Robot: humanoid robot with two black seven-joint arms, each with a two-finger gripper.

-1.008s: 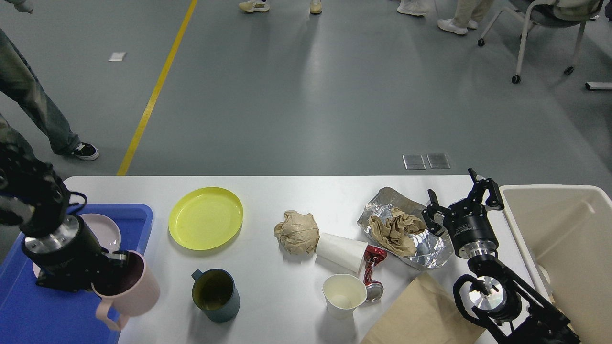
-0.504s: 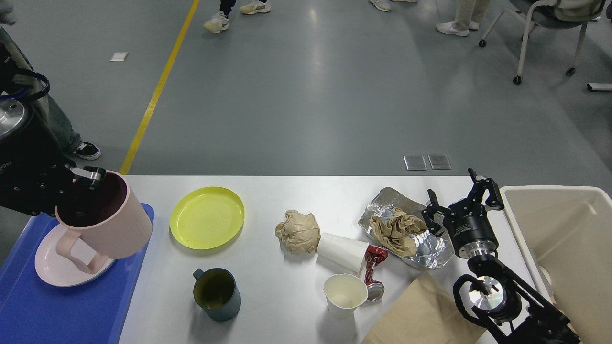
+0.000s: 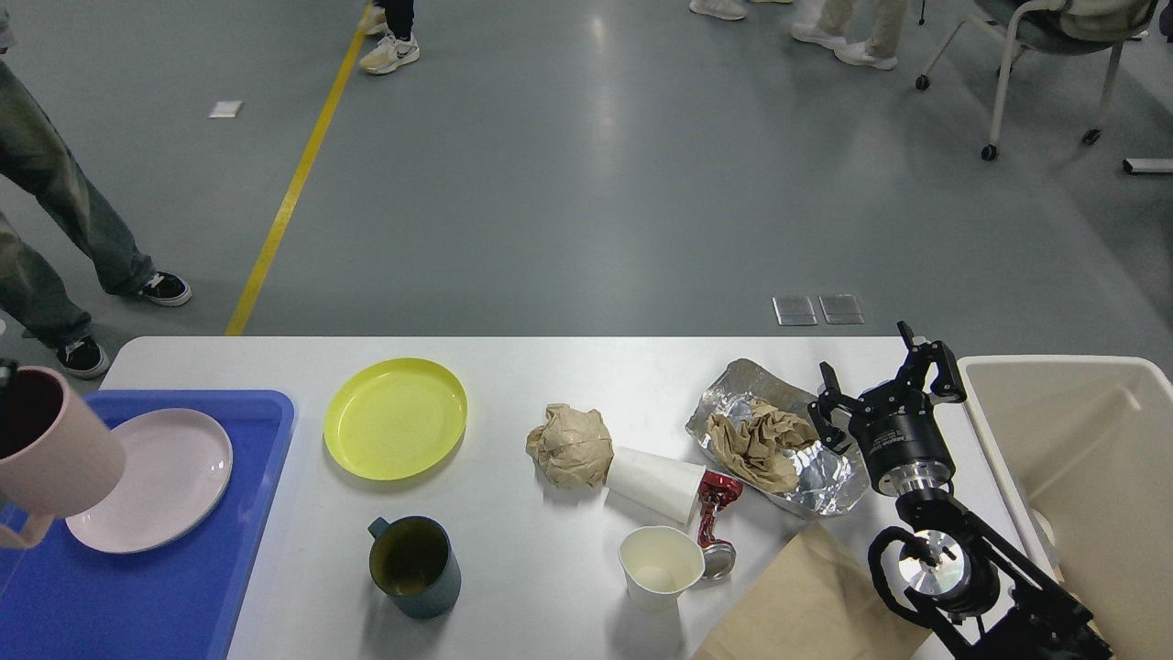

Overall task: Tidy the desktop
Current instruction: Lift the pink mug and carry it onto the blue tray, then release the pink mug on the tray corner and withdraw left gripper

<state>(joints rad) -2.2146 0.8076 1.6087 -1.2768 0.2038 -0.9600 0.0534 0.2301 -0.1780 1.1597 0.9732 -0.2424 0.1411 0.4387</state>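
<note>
The white desktop (image 3: 550, 371) carries a yellow plate (image 3: 395, 418), a dark teal mug (image 3: 414, 566), a crumpled ball of brown paper (image 3: 570, 445), a white paper cup lying on its side (image 3: 655, 483), an upright white paper cup (image 3: 658, 566), a crushed red can (image 3: 715, 522) and a foil sheet (image 3: 825, 477) holding crumpled brown paper. My right gripper (image 3: 880, 371) stands open just right of the foil, holding nothing. A pink mug (image 3: 50, 445) hangs tilted at the left edge over the blue tray (image 3: 137, 596). My left gripper is out of view.
A pink plate (image 3: 151, 478) lies in the blue tray. A beige bin (image 3: 1081, 367) stands at the table's right end. A flat brown paper bag (image 3: 806, 605) lies at the front right. People's legs and a chair are on the floor beyond.
The left arm has swung left out of the view, and the pink mug has gone with it to the frame's left edge. The right arm has not moved.
</note>
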